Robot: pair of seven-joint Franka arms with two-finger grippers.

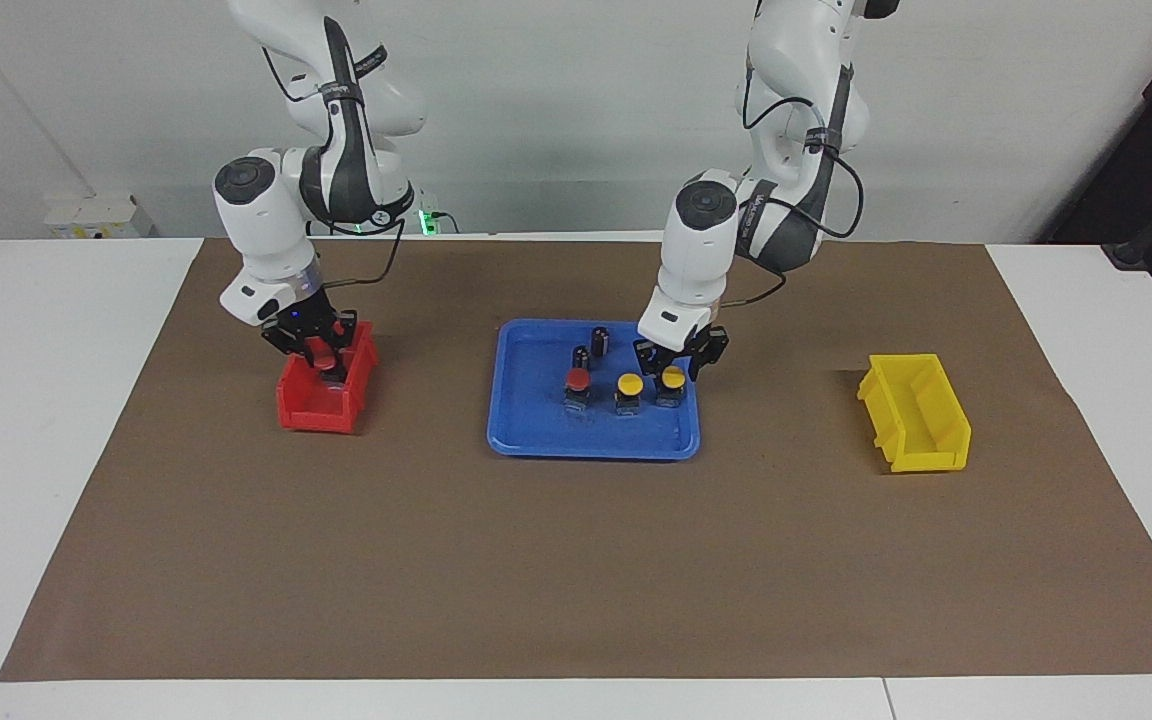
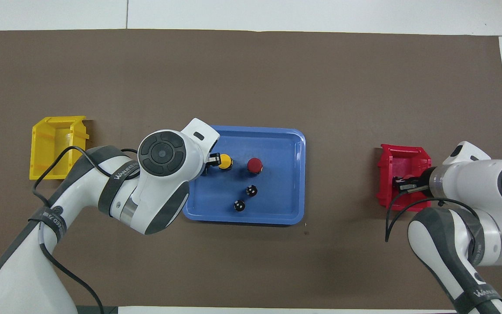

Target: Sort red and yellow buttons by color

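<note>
A blue tray (image 1: 591,447) holds a red button (image 1: 577,380) and two yellow buttons (image 1: 629,386) (image 1: 673,378) in a row. My left gripper (image 1: 680,362) is open and low over the yellow button nearest the left arm's end, with one finger on each side of its cap. In the overhead view the left hand (image 2: 211,160) hides that button; the other yellow button (image 2: 224,162) and the red one (image 2: 254,165) show. My right gripper (image 1: 322,358) is down in the red bin (image 1: 314,410), shut on a second red button (image 1: 319,349).
Two small black capless cylinders (image 1: 581,356) (image 1: 600,338) stand in the tray, nearer to the robots than the buttons. A yellow bin (image 1: 914,412) sits on the brown mat toward the left arm's end; the red bin (image 2: 401,162) toward the right arm's end.
</note>
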